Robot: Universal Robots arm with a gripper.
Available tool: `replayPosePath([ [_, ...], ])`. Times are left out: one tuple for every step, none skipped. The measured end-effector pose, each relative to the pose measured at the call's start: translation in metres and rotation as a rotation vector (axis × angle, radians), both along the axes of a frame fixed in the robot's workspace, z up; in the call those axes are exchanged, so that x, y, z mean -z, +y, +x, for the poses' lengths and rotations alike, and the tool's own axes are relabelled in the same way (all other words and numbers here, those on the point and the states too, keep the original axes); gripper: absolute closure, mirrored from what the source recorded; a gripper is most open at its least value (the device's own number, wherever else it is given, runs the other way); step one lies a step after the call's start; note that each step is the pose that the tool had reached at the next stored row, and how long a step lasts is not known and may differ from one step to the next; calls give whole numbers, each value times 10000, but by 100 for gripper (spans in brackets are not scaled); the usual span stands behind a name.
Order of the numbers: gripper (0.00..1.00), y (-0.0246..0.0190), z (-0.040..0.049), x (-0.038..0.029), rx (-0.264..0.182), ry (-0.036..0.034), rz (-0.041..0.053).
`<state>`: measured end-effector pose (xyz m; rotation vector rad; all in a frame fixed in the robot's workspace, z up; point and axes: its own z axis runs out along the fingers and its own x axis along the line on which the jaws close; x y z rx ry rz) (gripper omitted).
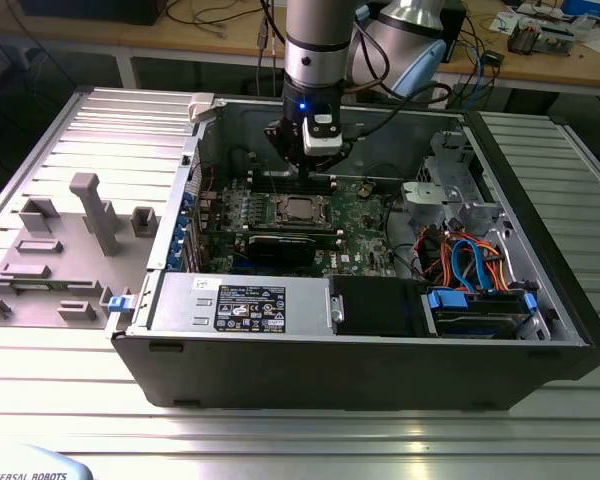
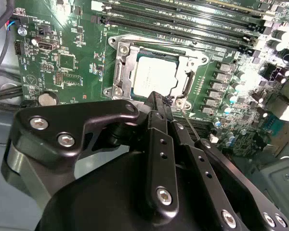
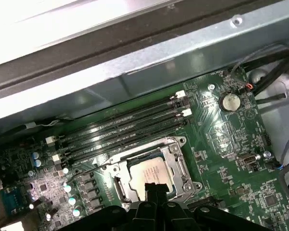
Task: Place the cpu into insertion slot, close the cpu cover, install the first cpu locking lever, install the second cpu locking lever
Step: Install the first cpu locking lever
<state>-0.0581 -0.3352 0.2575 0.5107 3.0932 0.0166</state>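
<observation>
The gripper (image 2: pixel 159 98) has its two black fingers (image 2: pixel 160 144) drawn together into a closed point, and no separate part can be made out between them. In the upper middle of the exterior view the gripper (image 1: pixel 315 172) hangs from the arm inside the open computer case (image 1: pixel 330 372), low over the motherboard (image 1: pixel 365 215) and just above the socket. In both wrist views its tip (image 3: pixel 154 186) sits at the near edge of that socket. The cpu (image 2: pixel 154 76) lies flat and seated in the insertion slot (image 2: pixel 118 48), its pale metal top showing through the square window of the cpu cover (image 2: pixel 190 72), which lies down flat around it. A thin wire lever (image 2: pixel 192 126) runs out beside the fingertips from the socket's corner; whether it is latched cannot be told. Just beyond the socket are the long dark memory slots (image 2: pixel 183 24), and a round coin cell (image 3: pixel 229 101) sits farther off on the green board. In the exterior view the cpu (image 1: pixel 300 209) is near the frame's centre, with a long black expansion card (image 1: pixel 280 245) just below it. Lower still is a labelled power supply (image 1: pixel 240 300), and blue cables (image 1: pixel 470 265) bunch towards the exterior view's right. The case rests on a ribbed metal table (image 1: pixel 330 440), with a grey fixture (image 1: pixel 90 215) of blocks and pegs on the exterior view's left.
</observation>
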Motion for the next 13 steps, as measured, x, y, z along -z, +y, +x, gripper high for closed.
replayPosePath([
  [89, 0, 0, 0, -109, -1, 0],
  [89, 0, 0, 0, -147, 0, 0],
  [89, 0, 0, 0, -176, 0, 0],
  [89, 0, 0, 0, -195, 0, 0],
  [89, 0, 0, 0, -213, 0, 0],
  [89, 0, 0, 0, -232, -1, 0],
  [89, 0, 0, 0, -251, 0, 0],
  [89, 0, 0, 0, -273, 0, 0],
  [89, 0, 0, 0, -292, 0, 0],
  [89, 0, 0, 0, -327, 0, 0],
  [89, 0, 0, 0, -367, 0, 0],
  [89, 0, 0, 0, -402, 0, 0],
  [89, 0, 0, 0, -422, 0, 0],
])
